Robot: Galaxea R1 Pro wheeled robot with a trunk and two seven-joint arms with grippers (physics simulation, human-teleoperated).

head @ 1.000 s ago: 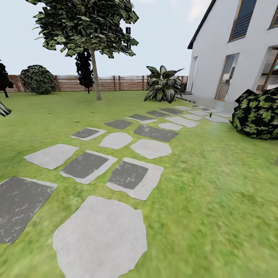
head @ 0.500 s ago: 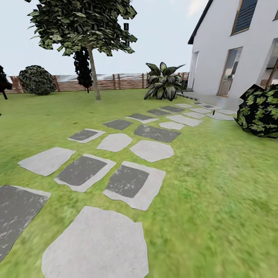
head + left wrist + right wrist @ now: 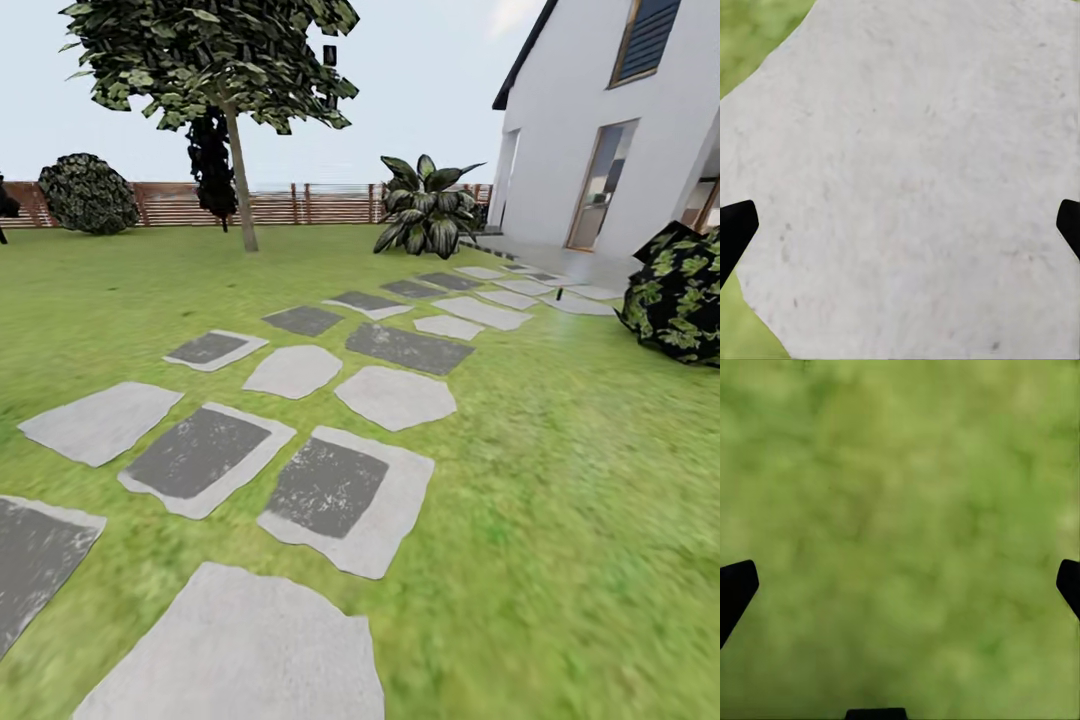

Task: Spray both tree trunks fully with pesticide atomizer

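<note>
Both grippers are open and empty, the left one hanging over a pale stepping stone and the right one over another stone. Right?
Not quite. The right gripper hangs over green lawn, as the right wrist view shows. The rest holds: both are open and empty, and the left gripper is over a pale stepping stone.

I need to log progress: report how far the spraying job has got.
Done: nothing visible yet. Both grippers are open and empty, the left gripper over a pale paving stone, the right gripper over lawn. In hand: the robot stands on the stepping-stone path, facing a tree by the fence. Left: find and pick up the atomizer, then spray both trunks.
</note>
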